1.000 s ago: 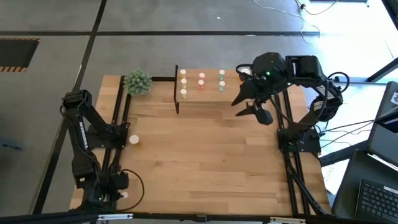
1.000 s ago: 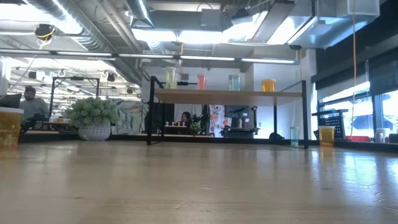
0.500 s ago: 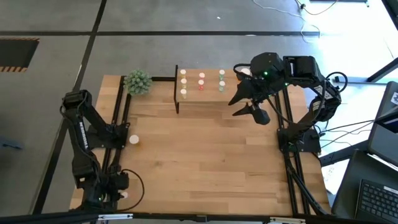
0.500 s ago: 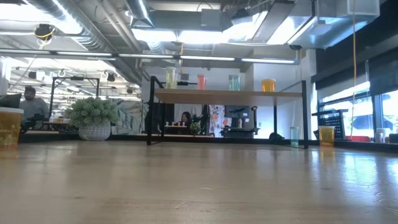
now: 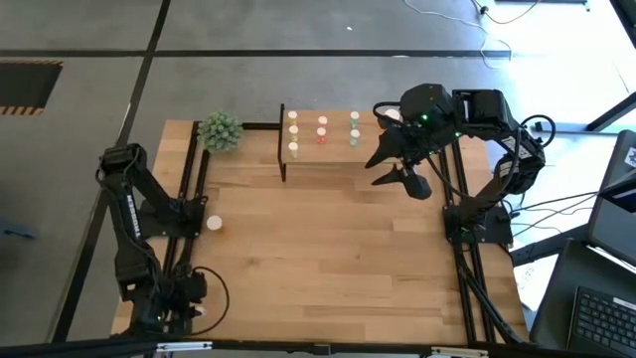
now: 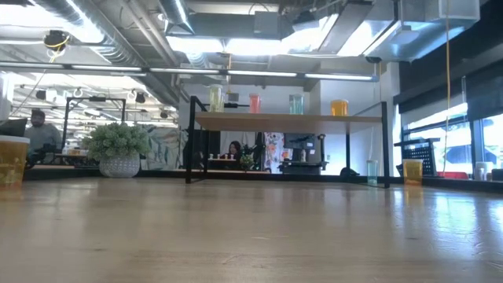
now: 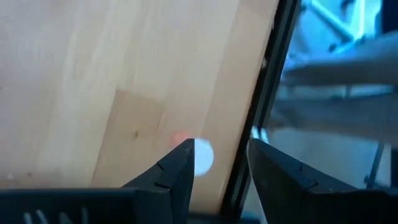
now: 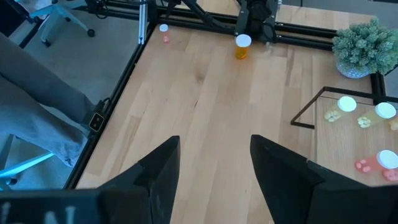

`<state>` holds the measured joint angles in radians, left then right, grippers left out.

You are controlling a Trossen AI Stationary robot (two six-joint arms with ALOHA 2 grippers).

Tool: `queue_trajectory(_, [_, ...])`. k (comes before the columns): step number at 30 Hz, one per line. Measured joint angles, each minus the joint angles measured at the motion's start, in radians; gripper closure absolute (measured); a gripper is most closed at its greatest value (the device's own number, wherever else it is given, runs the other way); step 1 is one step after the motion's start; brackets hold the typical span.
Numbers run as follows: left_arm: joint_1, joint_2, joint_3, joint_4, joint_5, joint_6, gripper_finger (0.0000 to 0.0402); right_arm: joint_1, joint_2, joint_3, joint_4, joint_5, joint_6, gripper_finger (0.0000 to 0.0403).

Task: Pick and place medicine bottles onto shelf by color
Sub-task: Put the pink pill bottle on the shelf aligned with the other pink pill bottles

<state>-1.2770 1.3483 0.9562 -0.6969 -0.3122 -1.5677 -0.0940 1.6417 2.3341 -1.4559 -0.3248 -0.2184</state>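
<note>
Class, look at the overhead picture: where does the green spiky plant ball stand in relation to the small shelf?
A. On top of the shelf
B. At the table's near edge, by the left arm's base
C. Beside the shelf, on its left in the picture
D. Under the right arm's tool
C: the plant ball stands on the table just left of the shelf, apart from the bottles on it.
</note>
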Motion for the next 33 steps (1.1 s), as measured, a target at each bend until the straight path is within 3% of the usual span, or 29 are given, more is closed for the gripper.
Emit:
queue_trajectory(6, [0.0,-0.001,0.0,0.004,-0.113,-0.099,0.0255,0.0,0.0,0.0,0.0,0.0,0.0,0.0205])
queue_trajectory(14, [0.0,-0.001,0.0,0.152,-0.077,-0.103,0.0255,0.0,0.0,0.0,0.0,0.0,0.0,0.0205])
queue_trajectory(23, [-0.04,-0.001,0.0,0.105,-0.069,-0.191,0.0255,0.0,0.0,0.0,0.0,0.0,0.0,0.0205])
queue_trajectory(33, [-0.047,-0.001,0.0,0.105,-0.08,-0.16,0.0244,0.0,0.0,0.0,0.0,0.0,0.0,0.0205])
